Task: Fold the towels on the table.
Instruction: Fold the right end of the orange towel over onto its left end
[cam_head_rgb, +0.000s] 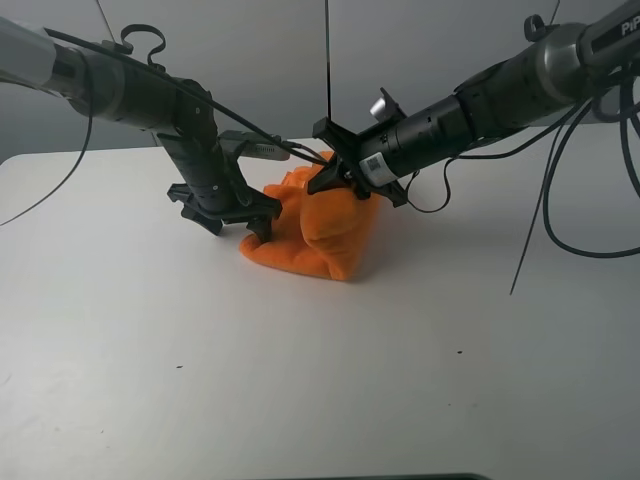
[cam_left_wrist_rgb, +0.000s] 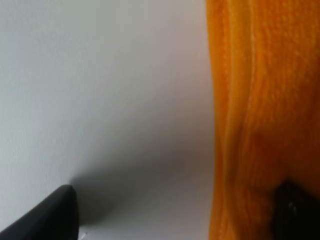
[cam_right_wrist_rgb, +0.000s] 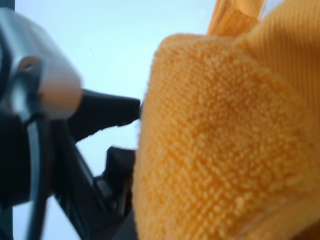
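Judged soft, light and limp, the towel (cam_head_rgb: 318, 238) is lying bunched on the table by the clenched right gripper (cam_head_rgb: 343, 183), the left gripper (cam_head_rgb: 240, 222) hovering spread at its edge; grip corners.

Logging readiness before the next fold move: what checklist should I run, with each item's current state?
1. The towel lies flat on the table: not ok, bunched in a heap.
2. The left gripper is open: ok, jaws stand apart beside the towel.
3. The right gripper holds the towel: cannot tell, the towel hides its jaws.
4. The towel sits well inside the table's edges: ok.
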